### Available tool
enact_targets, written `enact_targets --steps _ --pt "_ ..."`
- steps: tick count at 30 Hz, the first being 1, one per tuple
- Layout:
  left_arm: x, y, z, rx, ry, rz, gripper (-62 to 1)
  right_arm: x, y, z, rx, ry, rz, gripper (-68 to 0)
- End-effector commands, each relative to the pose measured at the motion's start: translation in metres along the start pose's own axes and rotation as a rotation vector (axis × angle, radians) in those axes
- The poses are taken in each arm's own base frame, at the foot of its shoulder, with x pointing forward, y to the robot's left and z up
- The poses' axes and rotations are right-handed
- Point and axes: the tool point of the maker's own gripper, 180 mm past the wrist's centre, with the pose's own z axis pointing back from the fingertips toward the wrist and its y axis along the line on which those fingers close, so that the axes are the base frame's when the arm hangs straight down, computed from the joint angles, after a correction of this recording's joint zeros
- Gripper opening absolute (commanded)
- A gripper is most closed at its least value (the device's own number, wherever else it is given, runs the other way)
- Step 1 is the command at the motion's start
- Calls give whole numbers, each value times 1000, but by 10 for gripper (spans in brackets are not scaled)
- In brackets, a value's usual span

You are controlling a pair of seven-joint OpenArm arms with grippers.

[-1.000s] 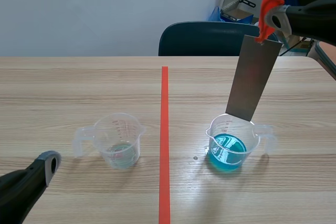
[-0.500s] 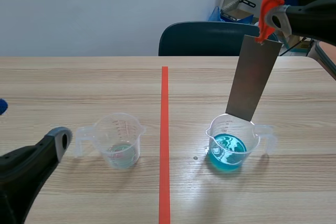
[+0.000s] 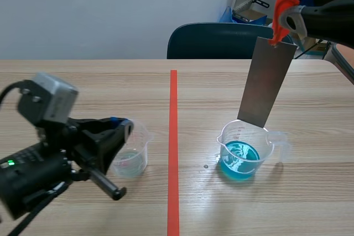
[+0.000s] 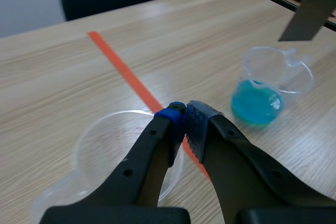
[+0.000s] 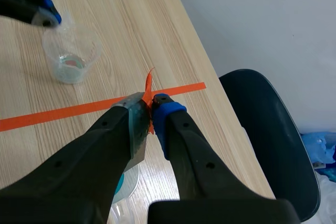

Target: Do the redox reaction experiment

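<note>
Right jaws pinch orange clip [image 5: 149,97]; metal plate [image 3: 267,84] hangs beneath them.

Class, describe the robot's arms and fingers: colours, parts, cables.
The left arm and right arm are black. The left carries a grey boxy camera, a black cable and a green light. Left gripper and right gripper: thick black fingers, one blue pad, one grey pad.

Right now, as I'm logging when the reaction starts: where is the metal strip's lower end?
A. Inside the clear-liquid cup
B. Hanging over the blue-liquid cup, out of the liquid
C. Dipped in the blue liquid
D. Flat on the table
B: the metal strip hangs from the right gripper, and its lower edge ends over the measuring cup, above the blue liquid.
</note>
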Motion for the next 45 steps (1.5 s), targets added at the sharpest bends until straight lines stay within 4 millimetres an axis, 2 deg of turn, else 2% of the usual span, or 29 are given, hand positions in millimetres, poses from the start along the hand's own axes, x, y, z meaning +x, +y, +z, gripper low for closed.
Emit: enact_targets --steps 1,9,16,23,28,45 --pt "16 -2 -12 -16 -61 -6 -580 10 -4 1 -2 -33 18 -667" --pt "9 -22 -75 -100 -81 4 -581 10 -4 1 -2 -34 18 -667" --pt "5 -49 -107 -167 -85 -7 -581 10 -4 1 -2 -34 17 -667" --pt "-3 -75 -120 -233 -70 -23 -581 10 -4 1 -5 -37 15 -667" --pt "-5 -83 -126 -249 -68 -17 -581 10 -4 1 -5 -37 15 -667" --pt "-4 -81 -125 -241 -72 -18 -581 10 -4 1 -5 -37 15 -667"
